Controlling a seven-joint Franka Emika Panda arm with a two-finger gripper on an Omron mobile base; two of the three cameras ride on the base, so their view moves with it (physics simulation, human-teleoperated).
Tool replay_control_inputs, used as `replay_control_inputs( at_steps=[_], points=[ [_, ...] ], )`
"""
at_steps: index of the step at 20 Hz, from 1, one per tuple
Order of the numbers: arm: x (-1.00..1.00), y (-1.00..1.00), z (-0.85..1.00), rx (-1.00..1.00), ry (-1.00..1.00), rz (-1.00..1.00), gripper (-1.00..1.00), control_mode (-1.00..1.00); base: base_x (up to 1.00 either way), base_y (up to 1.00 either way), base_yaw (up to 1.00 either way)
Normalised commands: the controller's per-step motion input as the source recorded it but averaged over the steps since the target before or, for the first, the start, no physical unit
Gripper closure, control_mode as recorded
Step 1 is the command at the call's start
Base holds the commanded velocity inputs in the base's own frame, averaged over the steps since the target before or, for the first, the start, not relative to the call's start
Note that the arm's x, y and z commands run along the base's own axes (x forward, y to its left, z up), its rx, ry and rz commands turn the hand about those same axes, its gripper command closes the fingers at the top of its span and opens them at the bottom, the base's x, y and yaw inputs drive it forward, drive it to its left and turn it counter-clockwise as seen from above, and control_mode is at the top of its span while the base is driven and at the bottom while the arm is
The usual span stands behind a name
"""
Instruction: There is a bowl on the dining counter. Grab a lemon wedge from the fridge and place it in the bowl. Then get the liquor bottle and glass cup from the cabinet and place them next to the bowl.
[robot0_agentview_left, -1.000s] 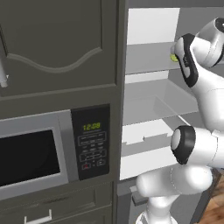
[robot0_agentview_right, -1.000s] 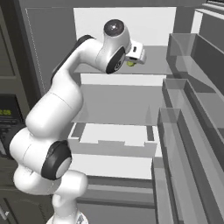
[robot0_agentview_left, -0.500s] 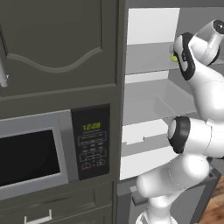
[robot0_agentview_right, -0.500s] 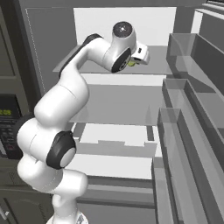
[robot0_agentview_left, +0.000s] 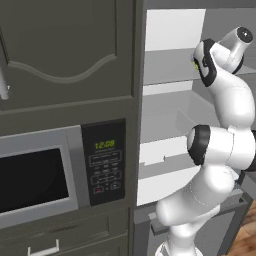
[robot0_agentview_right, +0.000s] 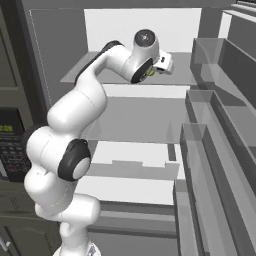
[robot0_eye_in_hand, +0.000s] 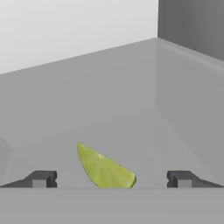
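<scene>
Since 1 s ago the arm reaches deeper into the fridge (robot0_agentview_right: 65, 75): in the right base view its wrist is now more to the right, upper centre of frame, and the elbow sits higher. The base cameras did not move.

Largest first. The fridge stands open w/ its door shelves along the right side of the right base view. The oven tower w/ microwave (robot0_agentview_left: 35, 177) takes the left half of the left base view. The arm rises from the lower part and bends to the upper fridge shelf (robot0_agentview_right: 185, 75).

The gripper (robot0_eye_in_hand: 111, 179) is spread fully wide, holding nothing; its two tips stand at bottom left and bottom right of the hand view. The lemon wedge (robot0_eye_in_hand: 105, 168) lies on the shelf floor between them, bottom centre, not pinched yet.

Progress, by my judgement: early. Fridge is opened and approach nearly done, but wedge is not grasped. Left: close on wedge, carry to the bowl, then bottle & cup from the cabinet.
</scene>
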Motion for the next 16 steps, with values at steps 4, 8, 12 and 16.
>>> replay_control_inputs(
  at_steps=[4,8,12,16],
  points=[
    [0.34,-0.13,-0.01,0.00,-0.03,0.00,-1.00,-1.00,0.00,0.00,0.00],
    [0.24,-0.09,-0.04,0.00,-0.02,0.00,-1.00,-1.00,0.00,0.00,0.00],
    [0.02,-0.01,-0.11,0.00,0.00,0.00,-1.00,-1.00,0.00,0.00,0.00],
    [0.00,0.00,-0.18,0.00,0.00,0.00,-1.00,-1.00,0.00,0.00,0.00]
  ],
)
